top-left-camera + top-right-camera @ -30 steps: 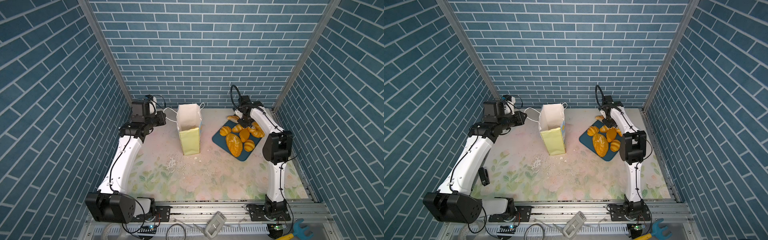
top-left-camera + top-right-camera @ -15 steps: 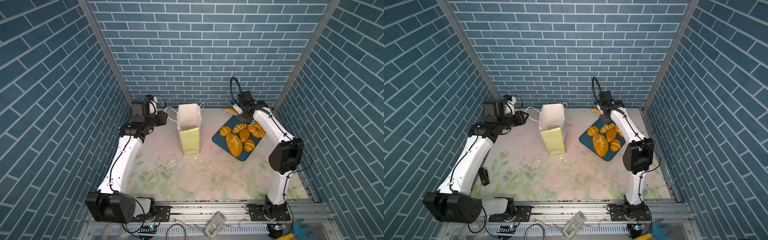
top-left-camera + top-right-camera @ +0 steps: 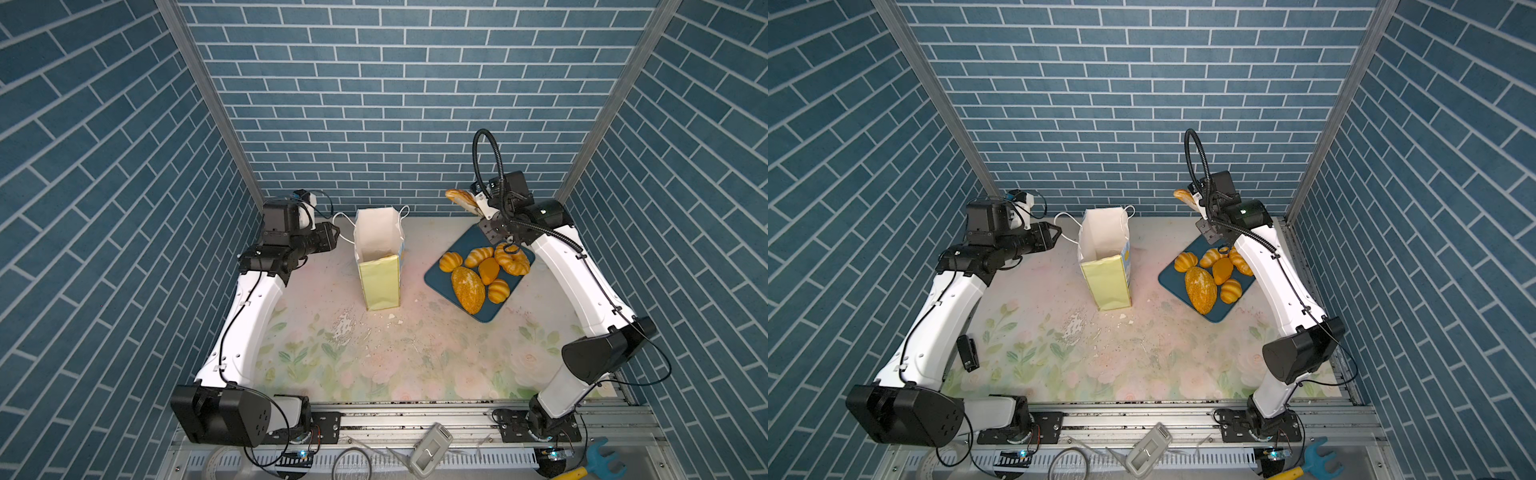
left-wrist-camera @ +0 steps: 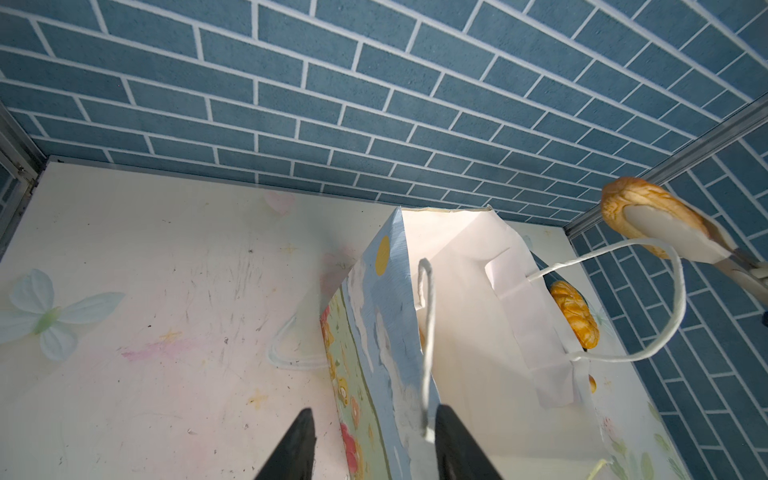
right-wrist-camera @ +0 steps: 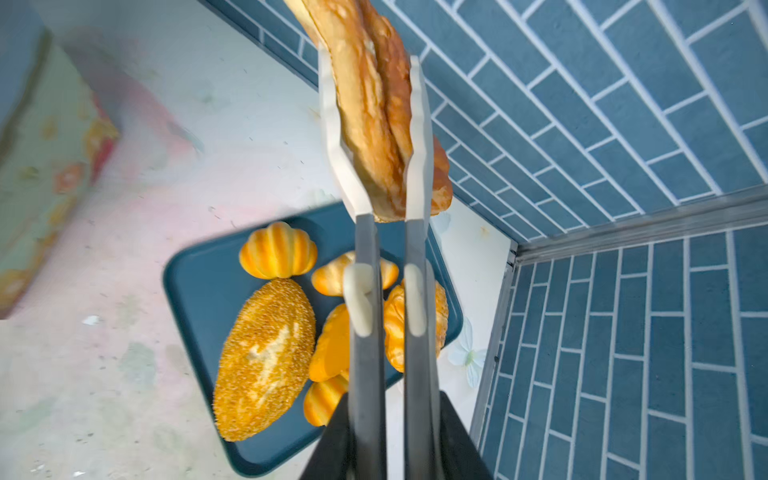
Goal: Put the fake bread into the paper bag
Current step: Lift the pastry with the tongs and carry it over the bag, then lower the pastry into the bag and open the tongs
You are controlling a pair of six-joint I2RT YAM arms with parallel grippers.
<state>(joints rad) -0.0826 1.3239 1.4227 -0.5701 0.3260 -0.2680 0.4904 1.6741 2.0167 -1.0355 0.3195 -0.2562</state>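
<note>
— Right gripper point(image 5: 392, 432)?
— Clamped on tongs point(image 5: 365, 353) pinching the long roll point(image 3: 459, 198), aloft, upper right of the paper bag point(image 3: 380, 282) at centre.
— Left gripper point(image 4: 374, 415)?
— Spread, beside the bag's cord handle point(image 4: 428, 332).

The paper bag point(image 3: 379, 282) is coloured pale yellow-green outside and white inside, its side panel point(image 4: 386, 324) streaked blue and white with a yellow dot. The tray point(image 5: 195, 291) is dark blue, the speckled loaf point(image 5: 266, 357) golden-orange, the long roll point(image 5: 374, 116) golden-brown. The tongs point(image 5: 368, 374) are grey, tipped white. The walls point(image 3: 395, 104) are patterned in blue brick with white lines, and the counter point(image 3: 374, 365) is printed with pale flowers.
</note>
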